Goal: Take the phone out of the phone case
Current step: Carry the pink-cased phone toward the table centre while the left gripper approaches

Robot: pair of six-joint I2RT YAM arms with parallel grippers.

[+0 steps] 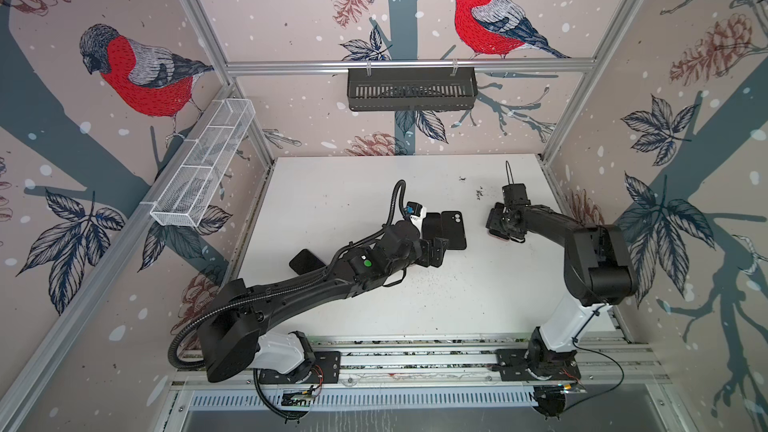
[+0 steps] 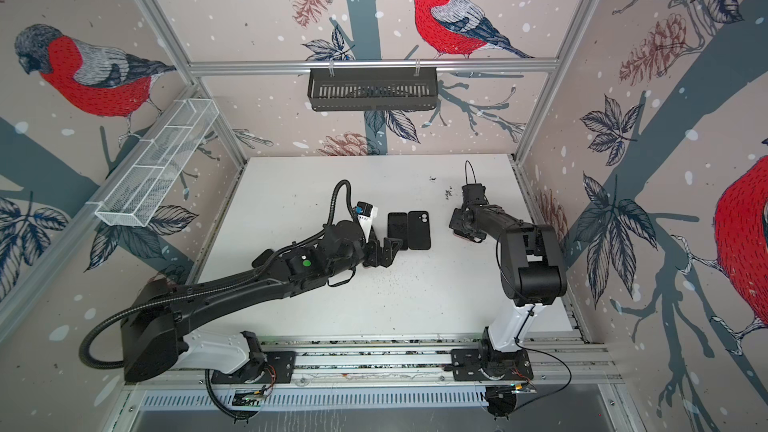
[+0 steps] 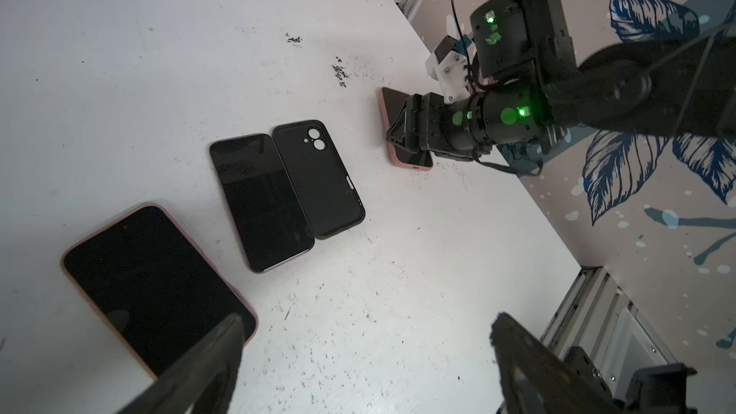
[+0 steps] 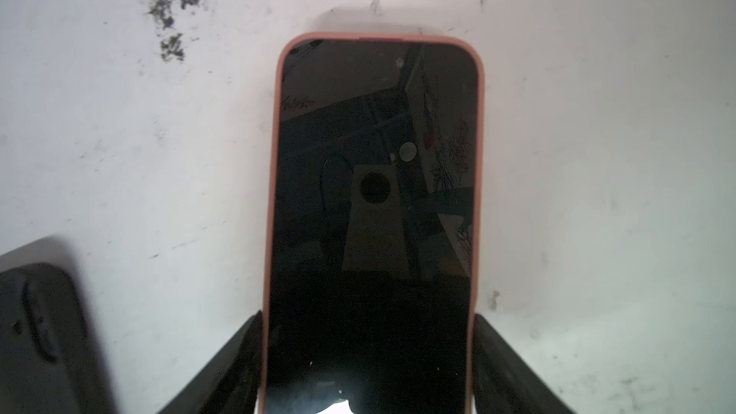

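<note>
White scuffed surface [image 1: 374,184] inside bird-papered walls [image 1: 291,14]: at far right, the right end effector [image 4: 368,316] clasps the long edges of a pink rubbery case [image 4: 275,153] with the dark-screened phone [image 4: 374,193] inside, likely to steady it. The left end effector [image 3: 366,328] hangs spread, empty.

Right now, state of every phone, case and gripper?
black phone: out of case, screen up.
black case: empty, beside the black phone.
pink-cased phone: cased, flat, screen up.
second pink-cased phone: cased, flat, untouched.
left gripper: open, empty.
right gripper: shut on pink-cased phone.
</note>
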